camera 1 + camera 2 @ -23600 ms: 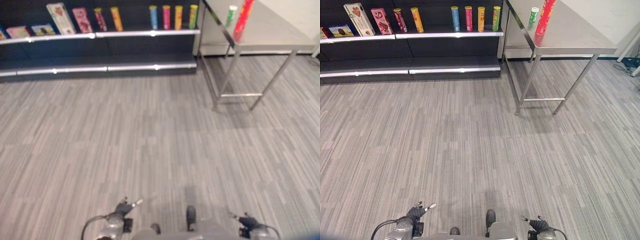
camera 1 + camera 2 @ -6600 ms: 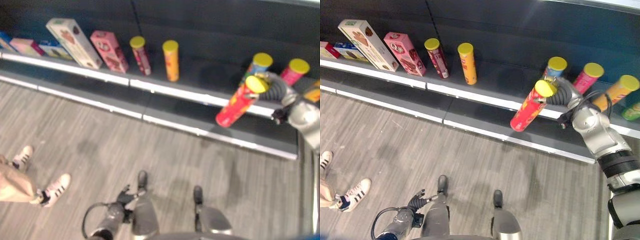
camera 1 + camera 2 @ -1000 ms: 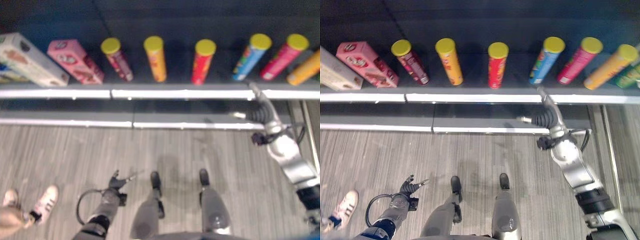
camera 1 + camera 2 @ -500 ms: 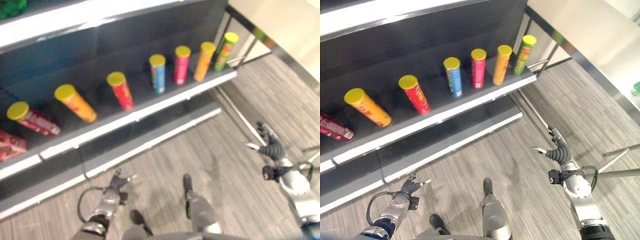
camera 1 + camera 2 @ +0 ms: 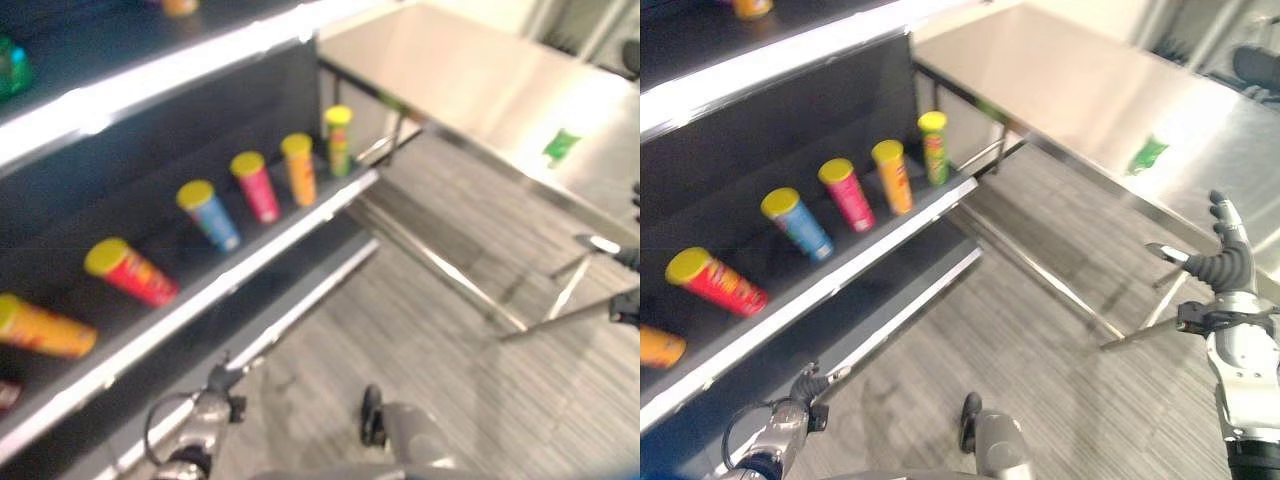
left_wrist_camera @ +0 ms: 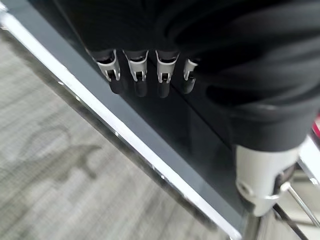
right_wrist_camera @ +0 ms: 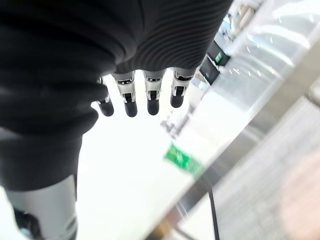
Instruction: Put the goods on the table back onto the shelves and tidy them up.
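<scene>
A green can (image 5: pixel 1147 155) stands on the steel table (image 5: pixel 1070 80) at the upper right and shows past my fingers (image 7: pixel 152 97) in the right wrist view as the green can (image 7: pixel 182 158). My right hand (image 5: pixel 1225 262) is raised at the table's near edge, open and empty, a little short of the can. On the dark shelf (image 5: pixel 840 265) at the left stand a red can (image 5: pixel 715 280), a blue can (image 5: pixel 795 222), a pink can (image 5: pixel 847 192), an orange can (image 5: pixel 892 175) and a green can (image 5: pixel 933 147). My left hand (image 5: pixel 808 388) hangs low by the bottom shelf, open and empty.
The table's legs and crossbar (image 5: pixel 1080 300) stand between the shelf end and my right hand. Another orange can (image 5: pixel 658 345) is at the shelf's far left. The lowest shelf rail (image 6: pixel 125 140) runs close to my left hand. Grey carpet (image 5: pixel 1040 400) lies ahead.
The camera has swung right, bringing the table and the green can into view. My right hand has risen to the table's edge. The red can it held earlier stands on the shelf.
</scene>
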Controlling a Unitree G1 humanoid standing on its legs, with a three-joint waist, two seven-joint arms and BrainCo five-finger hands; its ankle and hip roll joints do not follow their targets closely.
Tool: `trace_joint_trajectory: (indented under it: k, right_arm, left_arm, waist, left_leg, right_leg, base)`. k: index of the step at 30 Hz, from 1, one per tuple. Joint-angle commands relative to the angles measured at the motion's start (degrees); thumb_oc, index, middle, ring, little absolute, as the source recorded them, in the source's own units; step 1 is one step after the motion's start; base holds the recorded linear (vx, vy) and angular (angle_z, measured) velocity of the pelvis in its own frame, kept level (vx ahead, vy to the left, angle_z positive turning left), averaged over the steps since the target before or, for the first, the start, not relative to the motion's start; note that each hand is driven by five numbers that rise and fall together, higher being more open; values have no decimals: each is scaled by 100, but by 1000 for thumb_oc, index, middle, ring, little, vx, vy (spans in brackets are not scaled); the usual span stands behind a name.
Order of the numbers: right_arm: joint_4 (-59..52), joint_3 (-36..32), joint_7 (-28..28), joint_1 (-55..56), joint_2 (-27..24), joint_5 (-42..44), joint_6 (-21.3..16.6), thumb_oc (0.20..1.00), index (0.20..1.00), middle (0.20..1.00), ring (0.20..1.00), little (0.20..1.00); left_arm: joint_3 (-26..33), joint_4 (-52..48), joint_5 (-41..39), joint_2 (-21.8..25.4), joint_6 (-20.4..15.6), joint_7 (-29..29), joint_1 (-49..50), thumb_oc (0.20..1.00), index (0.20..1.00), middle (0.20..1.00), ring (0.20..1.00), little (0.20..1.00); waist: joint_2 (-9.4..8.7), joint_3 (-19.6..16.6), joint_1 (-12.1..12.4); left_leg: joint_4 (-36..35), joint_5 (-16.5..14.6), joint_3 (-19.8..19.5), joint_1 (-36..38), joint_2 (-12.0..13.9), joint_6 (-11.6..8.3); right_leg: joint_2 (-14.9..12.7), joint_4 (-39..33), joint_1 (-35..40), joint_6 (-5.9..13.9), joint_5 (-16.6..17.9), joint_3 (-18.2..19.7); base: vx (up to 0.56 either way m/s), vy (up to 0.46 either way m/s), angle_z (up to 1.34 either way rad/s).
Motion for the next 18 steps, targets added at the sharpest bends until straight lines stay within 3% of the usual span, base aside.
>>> trace_joint_trajectory:
  k: [1, 2, 5, 8, 10, 12, 15, 17, 18]
  right_arm:
    - [-143, -314, -424, -422, -152, -270, -427, 1000, 1000, 1000, 1000, 1000]
    - [-45, -398, -519, -430, -239, -342, -449, 1000, 1000, 1000, 1000, 1000]
    - [125, -566, -669, -530, -284, -238, -502, 1000, 1000, 1000, 1000, 1000]
    - [398, -360, -664, -833, -556, -172, -501, 1000, 1000, 1000, 1000, 1000]
    - [492, -170, -647, -1052, -612, -121, -498, 1000, 1000, 1000, 1000, 1000]
    - [600, 220, -533, -1484, -595, 62, -466, 1000, 1000, 1000, 1000, 1000]
    - [719, 547, -481, -1755, -544, 73, -432, 1000, 1000, 1000, 1000, 1000]
    - [682, 865, -386, -1884, -403, -68, -346, 1000, 1000, 1000, 1000, 1000]
    - [653, 937, -329, -1913, -398, -186, -289, 1000, 1000, 1000, 1000, 1000]
  left_arm:
    - [-141, -632, 20, 232, -300, 304, 519, 1000, 1000, 1000, 1000, 1000]
    - [-209, -679, 64, 183, -298, 332, 590, 1000, 1000, 1000, 1000, 1000]
    - [-276, -741, 111, 207, -268, 257, 749, 1000, 1000, 1000, 1000, 1000]
    - [-404, -741, 166, 300, -218, 176, 828, 1000, 1000, 1000, 1000, 1000]
    - [-407, -536, 134, 267, -196, 169, 796, 1000, 1000, 1000, 1000, 1000]
    - [-332, 138, 0, 154, -146, 228, 721, 1000, 1000, 1000, 1000, 1000]
    - [-308, 408, -7, 101, -144, 308, 641, 1000, 1000, 1000, 1000, 1000]
    - [-251, 437, -63, 98, -131, 364, 575, 1000, 1000, 1000, 1000, 1000]
    - [-245, 436, -58, 114, -107, 364, 507, 1000, 1000, 1000, 1000, 1000]
  waist:
    - [-280, 44, 214]
    - [-265, 59, 267]
    - [-175, 131, 416]
    - [-36, 293, 544]
    - [-25, 345, 549]
    - [-24, 336, 490]
    - [-97, 247, 461]
    - [-97, 174, 510]
    - [-99, 209, 525]
  left_leg:
    - [-687, -1263, -1056, -1007, -1412, 436]
    - [-780, -1317, -1187, -1144, -1694, 468]
    - [-1126, -952, -1458, -1721, -2347, 541]
    - [-1514, -469, -1721, -2021, -2671, 417]
    - [-1574, -449, -1751, -1952, -2667, 426]
    - [-1757, -453, -1773, -1665, -2563, 598]
    - [-1730, -553, -1530, -1555, -2441, 676]
    - [-1731, -741, -1260, -1313, -2314, 833]
    - [-1707, -818, -1206, -1213, -2278, 892]
  right_leg:
    - [-548, -489, 821, 1248, -577, 269]
    - [-455, -501, 838, 1237, -584, 371]
    - [-207, -594, 921, 1217, -581, 621]
    - [173, -562, 1112, 1156, -727, 956]
    - [264, -462, 1129, 1138, -803, 1115]
    - [359, -268, 1173, 1146, -996, 1416]
    - [232, -80, 1183, 1235, -1137, 1535]
    - [-113, 668, 1018, 1400, -997, 1426]
    - [-282, 1109, 860, 1506, -758, 1343]
  base:
    - [189, -327, -128]
    - [148, -271, -120]
    - [99, -134, -86]
    - [142, -77, -110]
    - [104, -13, -115]
    - [235, 54, -32]
    - [229, 59, -88]
    - [232, 70, -78]
    - [136, 8, -85]
